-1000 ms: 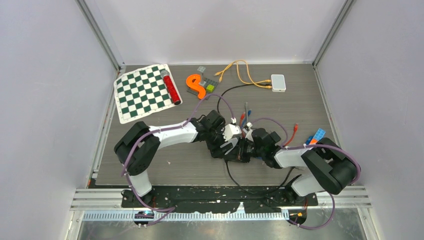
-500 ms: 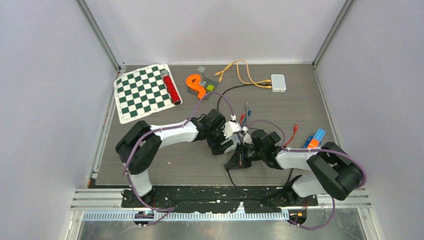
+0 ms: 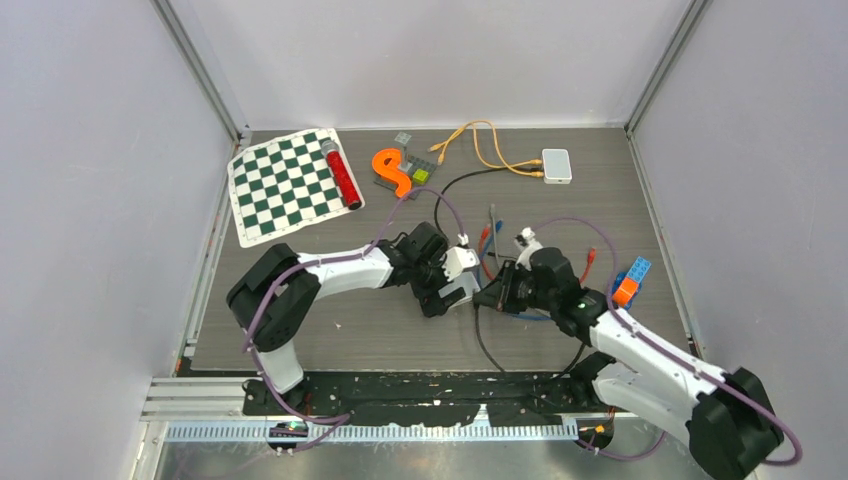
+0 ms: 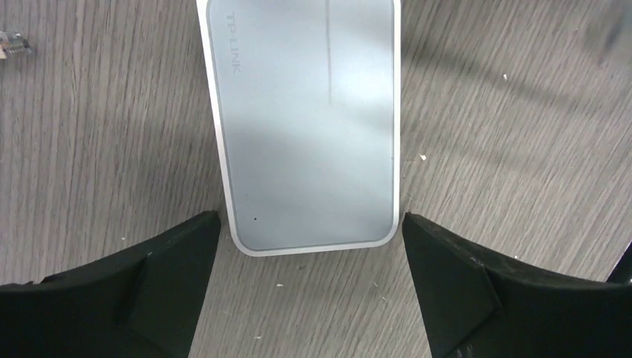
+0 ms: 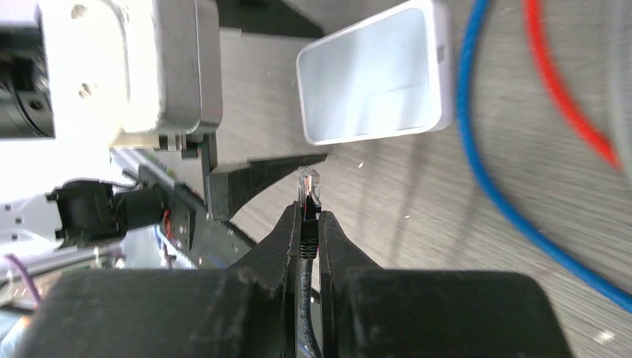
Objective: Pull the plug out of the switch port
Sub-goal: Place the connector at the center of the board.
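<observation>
Plug (image 5: 309,183) out in the open now, clear tip up, pinched by its black boot between the closed fingers of the right gripper (image 5: 309,220). The black cable (image 5: 304,291) runs back from it between those fingers. A second ago both grippers were huddled together at the middle of the table (image 3: 340,330). Since then the right arm has drawn back to the right and its elbow has swung low, leaving a gap between the two.

The switch (image 4: 305,119) lies flat on the wood, near the plug but apart from it. The left gripper (image 4: 311,224), partly open a moment back, now stands with its jaws wide apart. It has one finger either side of the switch's near end, just beside the edges; whether they touch I cannot tell.

From above the switch is hard to pick out under the left wrist; I think it is mostly covered. It shows a port opening in the right wrist view, and its far end runs off the top of the left wrist picture. A blue cable (image 5: 492,149) and a red cable (image 5: 566,97) cross the right wrist view, badly blurred.
</observation>
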Motion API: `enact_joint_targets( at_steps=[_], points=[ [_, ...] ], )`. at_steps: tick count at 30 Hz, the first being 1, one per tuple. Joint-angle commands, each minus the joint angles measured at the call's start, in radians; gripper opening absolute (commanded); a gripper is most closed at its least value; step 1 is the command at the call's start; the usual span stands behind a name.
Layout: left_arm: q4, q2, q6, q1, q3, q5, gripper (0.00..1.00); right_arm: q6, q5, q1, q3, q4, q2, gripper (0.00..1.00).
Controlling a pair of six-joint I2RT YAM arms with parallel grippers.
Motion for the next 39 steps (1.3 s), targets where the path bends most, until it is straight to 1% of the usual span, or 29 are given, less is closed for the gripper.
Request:
enact_joint_targets(
  at_steps=[1, 3, 6, 8, 11, 15, 18, 22, 29, 33, 37, 39],
  points=[
    [-0.050, -0.036, -0.027, 0.002, -0.057, 0.013, 0.99, -0.051, 0.184, -0.052, 0.073, -0.190, -0.121, 0.05],
    [-0.035, -0.059, -0.037, 0.002, -0.072, 0.001, 1.00, -0.060, 0.234, -0.080, 0.100, -0.231, -0.165, 0.05],
    [0.024, -0.124, -0.064, 0.003, -0.111, -0.030, 1.00, -0.080, 0.258, -0.131, 0.137, -0.251, -0.208, 0.05],
    [0.068, -0.177, -0.085, 0.003, -0.143, -0.052, 1.00, -0.095, 0.257, -0.163, 0.172, -0.252, -0.201, 0.05],
    [0.118, -0.257, -0.122, 0.005, -0.181, -0.108, 1.00, -0.125, 0.231, -0.199, 0.264, -0.252, -0.146, 0.05],
    [0.176, -0.369, -0.155, 0.006, -0.238, -0.218, 1.00, -0.143, 0.208, -0.209, 0.377, -0.243, -0.104, 0.05],
    [0.204, -0.443, -0.168, 0.010, -0.272, -0.304, 1.00, -0.168, 0.198, -0.210, 0.484, -0.243, -0.101, 0.05],
    [0.222, -0.501, -0.172, 0.018, -0.296, -0.356, 1.00, -0.222, 0.207, -0.211, 0.605, -0.277, -0.072, 0.05],
    [0.228, -0.524, -0.185, 0.020, -0.300, -0.388, 1.00, -0.248, 0.185, -0.232, 0.747, -0.297, 0.042, 0.05],
    [0.247, -0.542, -0.197, 0.020, -0.322, -0.408, 1.00, -0.284, 0.205, -0.237, 0.837, -0.338, 0.126, 0.05],
    [0.270, -0.564, -0.210, 0.022, -0.342, -0.426, 1.00, -0.301, 0.151, -0.262, 0.845, -0.343, 0.238, 0.05],
    [0.271, -0.576, -0.223, 0.022, -0.352, -0.440, 1.00, -0.303, 0.136, -0.279, 0.834, -0.316, 0.320, 0.05]
  ],
)
